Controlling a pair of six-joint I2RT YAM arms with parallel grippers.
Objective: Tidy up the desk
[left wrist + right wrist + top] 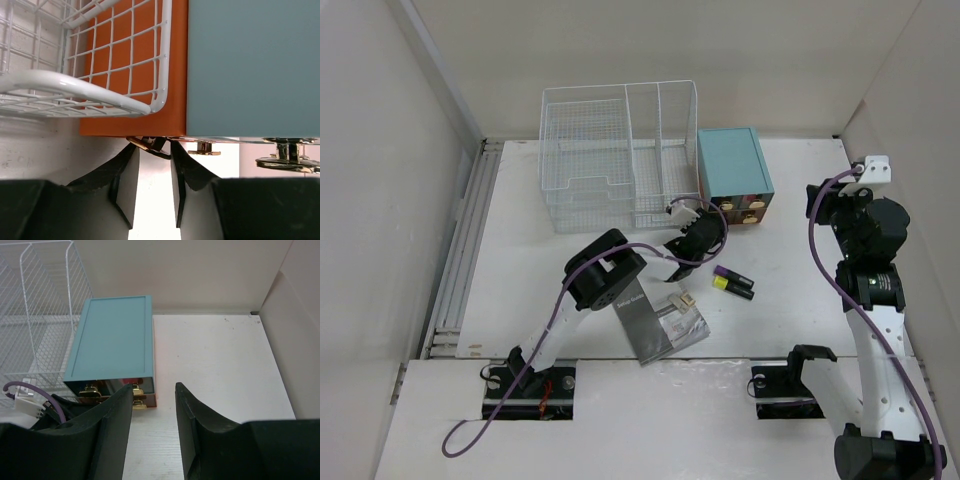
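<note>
The left fingers (154, 146) are drawn close with only a narrow gap. Their tips sit at a brass knob (146, 143) on the orange drawer front (179, 100) of the teal box (250, 65). The knob is small and half covered by the tips, so I cannot tell whether it is truly pinched. In the left wrist view two more knobs show along the same front, the outer one cut off by the picture edge.

The right fingers (154, 387) stand apart with nothing between them. They hang to the right of the box and well clear of it. In the right wrist view one finger hides a small part of the drawer front, and a few knobs peep out.

The white wire-mesh rack (618, 155) stands just left of the box. Whether the two touch is hard to tell.

In front of the box lie two short markers (733, 283), one purple and yellow. Farther out, to the front left, lie a dark booklet (642, 320) and a small packet (682, 318). The left arm partly covers the booklet, and its cover print seems to read "Setup Guide".

The desk (520, 290) carries the box near its far edge. Its two cutouts are well in front of the box, filled by the arm bases.
</note>
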